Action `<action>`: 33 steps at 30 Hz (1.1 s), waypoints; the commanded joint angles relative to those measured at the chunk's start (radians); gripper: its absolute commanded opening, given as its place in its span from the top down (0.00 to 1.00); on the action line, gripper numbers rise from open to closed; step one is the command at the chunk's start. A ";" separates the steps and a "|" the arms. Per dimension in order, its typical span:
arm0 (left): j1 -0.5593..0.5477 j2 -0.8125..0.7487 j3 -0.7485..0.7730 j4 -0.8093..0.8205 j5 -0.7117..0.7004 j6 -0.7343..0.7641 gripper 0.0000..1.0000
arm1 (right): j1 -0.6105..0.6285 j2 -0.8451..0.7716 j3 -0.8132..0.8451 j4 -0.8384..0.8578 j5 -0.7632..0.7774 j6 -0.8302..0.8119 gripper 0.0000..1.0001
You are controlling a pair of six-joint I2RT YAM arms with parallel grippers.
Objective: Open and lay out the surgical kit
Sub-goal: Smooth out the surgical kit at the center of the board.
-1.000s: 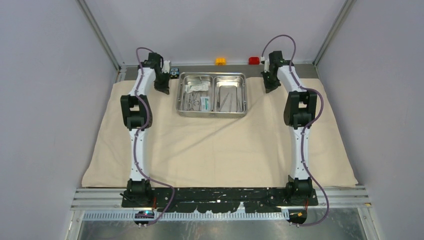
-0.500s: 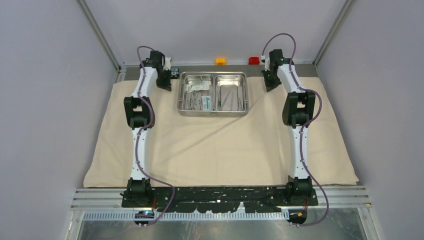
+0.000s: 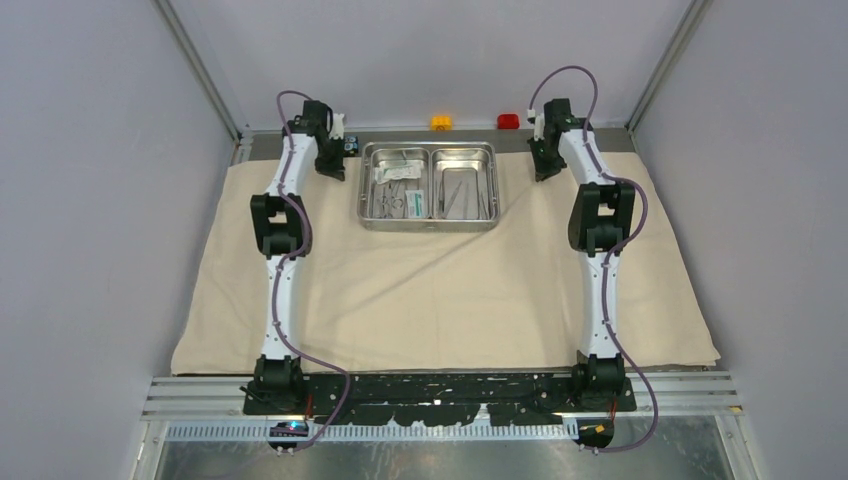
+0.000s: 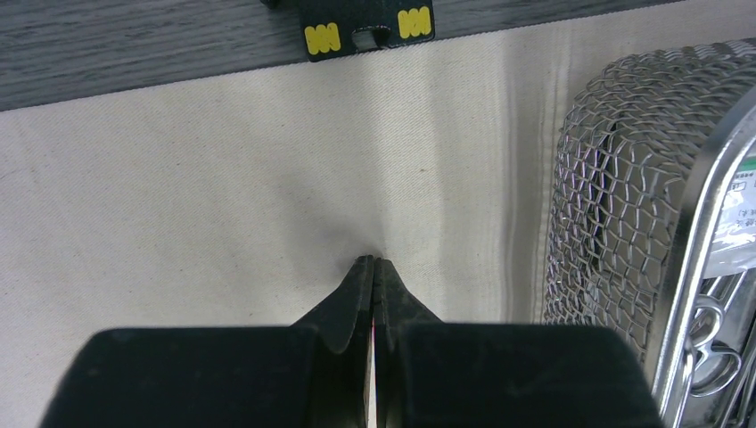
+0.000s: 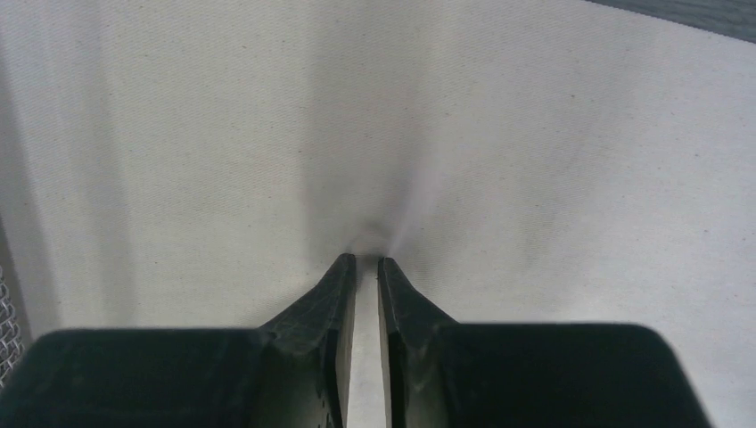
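Note:
The beige cloth wrap (image 3: 430,290) lies spread flat over the table. On its far middle stands the steel two-compartment tray (image 3: 430,227). Ring-handled instruments (image 3: 392,200) and a white-and-green packet (image 3: 413,206) lie in its left half, thin straight tools (image 3: 458,195) in its right. My left gripper (image 3: 331,170) (image 4: 374,260) is down on the cloth left of the tray and shut on a small pucker of it. My right gripper (image 3: 543,172) (image 5: 367,259) is down on the cloth (image 5: 535,134) right of the tray. Its jaws stand a narrow gap apart, a soft ridge of cloth just ahead of them.
A small black block with yellow marks (image 4: 365,22) sits on the dark table strip just beyond the cloth's far edge. An orange button (image 3: 441,122) and a red button (image 3: 508,121) sit at the back wall. The tray's patterned side wall (image 4: 606,178) is close to the left fingers.
Both grippers have moved toward the back wall, dragging the cloth and the tray that way. The right jaws, shut before, have parted slightly. The left stays shut.

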 commanded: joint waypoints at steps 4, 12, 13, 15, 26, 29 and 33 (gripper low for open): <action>0.039 -0.025 0.002 0.005 0.033 -0.021 0.93 | -0.054 -0.038 -0.139 0.025 0.068 -0.017 0.70; 0.041 -0.282 -0.274 0.097 0.081 0.016 0.38 | -0.053 -0.038 -0.142 0.007 0.042 -0.018 0.69; 0.041 -0.307 -0.308 0.104 0.079 0.022 0.34 | -0.053 -0.038 -0.143 0.005 0.041 -0.020 0.69; 0.041 -0.340 -0.365 0.106 0.075 0.045 0.25 | -0.053 -0.038 -0.146 0.003 0.035 -0.021 0.69; 0.041 -0.249 -0.416 0.030 0.008 0.120 0.15 | -0.053 -0.053 -0.175 0.004 0.026 -0.026 0.69; 0.041 -0.227 -0.422 0.030 -0.007 0.131 0.19 | -0.053 -0.059 -0.187 0.005 0.026 -0.027 0.69; 0.039 -0.207 -0.424 0.024 -0.031 0.146 0.33 | -0.053 -0.069 -0.205 0.008 0.026 -0.030 0.70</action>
